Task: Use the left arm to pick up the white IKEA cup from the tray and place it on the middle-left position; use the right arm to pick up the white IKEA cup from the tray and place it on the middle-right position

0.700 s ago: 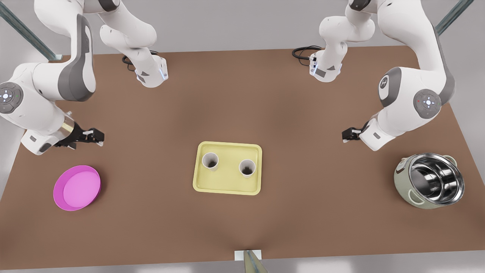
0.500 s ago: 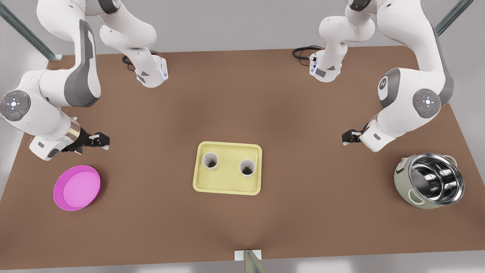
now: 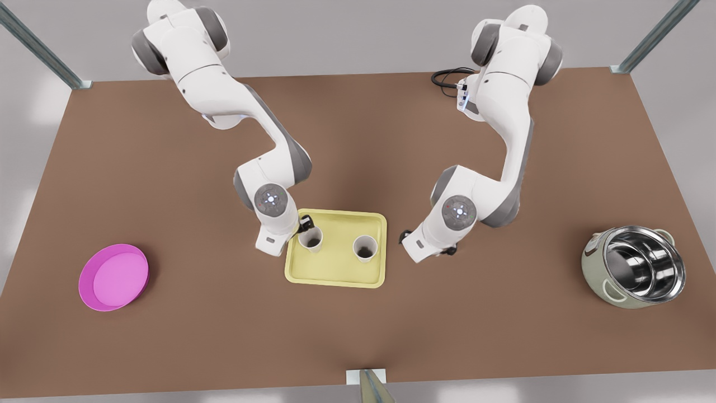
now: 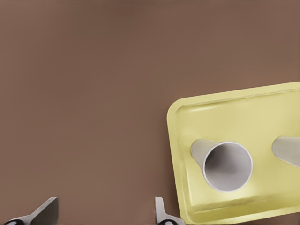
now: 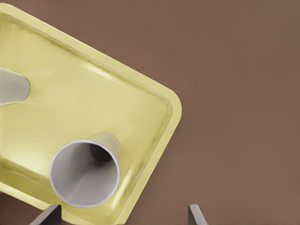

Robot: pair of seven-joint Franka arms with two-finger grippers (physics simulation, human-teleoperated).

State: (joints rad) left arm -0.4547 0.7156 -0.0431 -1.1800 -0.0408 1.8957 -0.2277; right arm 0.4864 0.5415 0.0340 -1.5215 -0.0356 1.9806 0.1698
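Spreading wide, the left gripper jaws are hanging just off the tray beside the left cup; the right gripper jaws, also apart, are hovering beside the right cup, centre of the front view. I am judging each needs centring over its cup before descending, keeping clear of the rim. On the counter, the pink plate at lower left and the steel pot at lower right are sitting well apart.
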